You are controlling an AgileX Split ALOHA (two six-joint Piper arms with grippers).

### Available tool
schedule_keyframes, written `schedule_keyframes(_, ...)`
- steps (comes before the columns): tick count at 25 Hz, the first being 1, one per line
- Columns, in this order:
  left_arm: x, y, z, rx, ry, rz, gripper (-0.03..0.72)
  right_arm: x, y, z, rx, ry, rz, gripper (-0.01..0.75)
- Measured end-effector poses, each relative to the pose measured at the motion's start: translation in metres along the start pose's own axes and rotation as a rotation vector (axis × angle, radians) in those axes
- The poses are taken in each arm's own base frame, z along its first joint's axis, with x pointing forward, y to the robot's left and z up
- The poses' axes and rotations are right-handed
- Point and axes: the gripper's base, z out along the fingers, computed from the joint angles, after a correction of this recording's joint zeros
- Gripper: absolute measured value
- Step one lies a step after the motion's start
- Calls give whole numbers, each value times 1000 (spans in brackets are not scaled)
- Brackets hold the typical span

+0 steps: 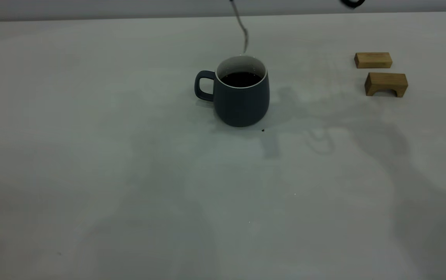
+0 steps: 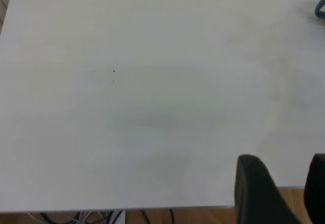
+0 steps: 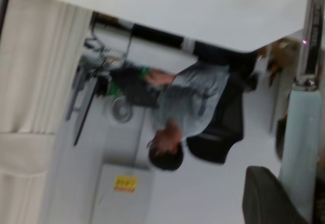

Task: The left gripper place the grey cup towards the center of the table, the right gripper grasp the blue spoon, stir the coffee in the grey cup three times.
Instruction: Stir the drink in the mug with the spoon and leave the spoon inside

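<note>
Grey cup (image 1: 241, 93) mid-bench (image 1: 129, 175), coffee (image 1: 241, 79) inside. Blue-handled metal spoon (image 1: 242, 31) hangs above rim, pinched by right gripper (image 3: 299, 183) fingers. Left gripper (image 2: 279, 193) parked at bench edge, fingers spread. I judge stirring step; next: lower bowl into coffee.

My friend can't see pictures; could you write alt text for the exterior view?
A grey cup of dark coffee stands mid-table, a spoon hanging tilted just above its rim from beyond the top edge. Two wooden blocks sit at right.
</note>
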Motion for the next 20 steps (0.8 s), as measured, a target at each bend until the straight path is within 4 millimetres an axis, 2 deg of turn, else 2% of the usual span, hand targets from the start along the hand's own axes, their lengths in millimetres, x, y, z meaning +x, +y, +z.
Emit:
schedule_keyframes(4, 0, 0, 0, 0, 0, 0, 312, -22, 0, 8, -51, 51, 49, 137)
schedule_keyframes(11, 0, 0, 0, 0, 0, 0, 312, -66, -3, 10, -123, 68, 127, 137)
schedule_keyframes(20, 0, 0, 0, 0, 0, 0, 312, -99, -14, 24, -165, 102, 220, 137)
